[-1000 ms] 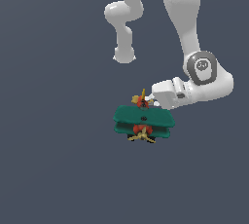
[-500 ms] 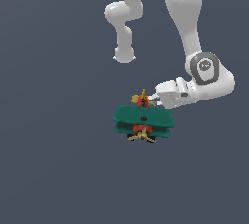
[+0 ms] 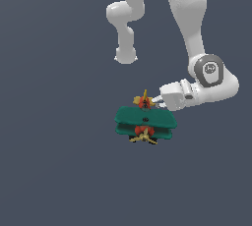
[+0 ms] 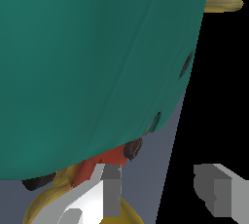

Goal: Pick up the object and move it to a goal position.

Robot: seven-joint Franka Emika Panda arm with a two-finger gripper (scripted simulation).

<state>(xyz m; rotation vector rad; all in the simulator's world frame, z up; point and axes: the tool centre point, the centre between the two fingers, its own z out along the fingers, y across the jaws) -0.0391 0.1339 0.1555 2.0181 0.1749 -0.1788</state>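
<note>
The toy biplane [image 3: 145,119] has two stacked teal-green wings, a red-orange body, a yellow propeller and a yellow tail. It sits in the middle of the exterior view. My gripper [image 3: 156,102] reaches in from the exterior view's right, its tips close beside the plane's tail end. In the wrist view the teal wing [image 4: 97,62] fills most of the picture. My gripper [image 4: 163,184] is open: the two fingers [image 4: 113,189] stand apart with a bit of yellow, grey floor and a black area between them. One finger lies next to the red body and a yellow part.
The plain dark grey floor [image 3: 54,171] lies all around the plane. The white arm's upper links [image 3: 187,18] rise at the exterior view's upper right.
The wrist and hand have shifted slightly to the exterior view's right. The plane has not moved.
</note>
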